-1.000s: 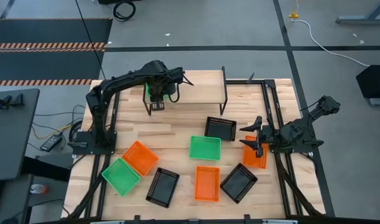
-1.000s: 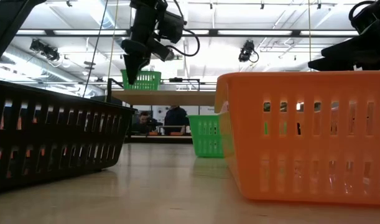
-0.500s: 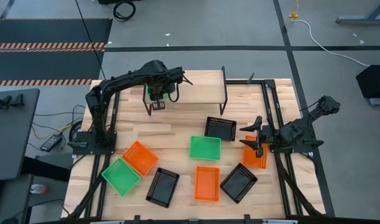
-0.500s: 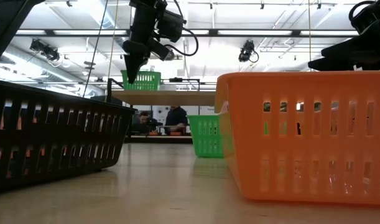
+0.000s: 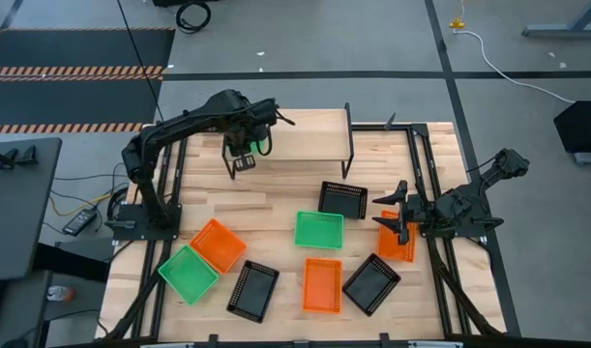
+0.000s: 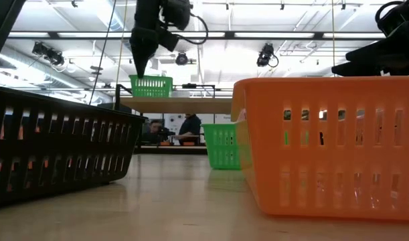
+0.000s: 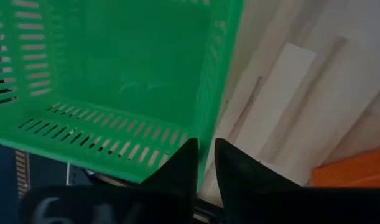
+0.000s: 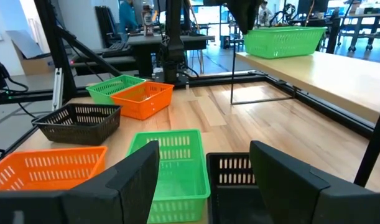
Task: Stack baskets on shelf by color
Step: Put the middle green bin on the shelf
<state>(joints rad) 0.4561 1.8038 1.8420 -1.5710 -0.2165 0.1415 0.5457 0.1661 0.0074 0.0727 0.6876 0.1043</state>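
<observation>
A green basket (image 6: 150, 86) stands on the left end of the light-wood shelf (image 5: 310, 147). My left gripper (image 6: 138, 72) points down just above this basket's end wall (image 7: 205, 93). Its fingers show only a narrow gap between them, and I see them touching nothing. Several more baskets lie on the table: green (image 5: 319, 230), orange (image 5: 322, 285), black (image 5: 342, 199), and others. My right gripper (image 8: 205, 180) waits open and level at the table's right, above an orange basket (image 5: 399, 246).
At the table's near left lie an orange basket (image 5: 218, 245), a green one (image 5: 189, 274) and a black one (image 5: 252, 290). Another black basket (image 5: 371, 283) lies near right. The middle and right of the shelf top are bare wood. People sit in the room beyond the table.
My left gripper has risen from beside the green basket's wall to just above its rim. It has also shifted a little toward the table's left edge and rolled slightly. The basket stays in place on the shelf.
</observation>
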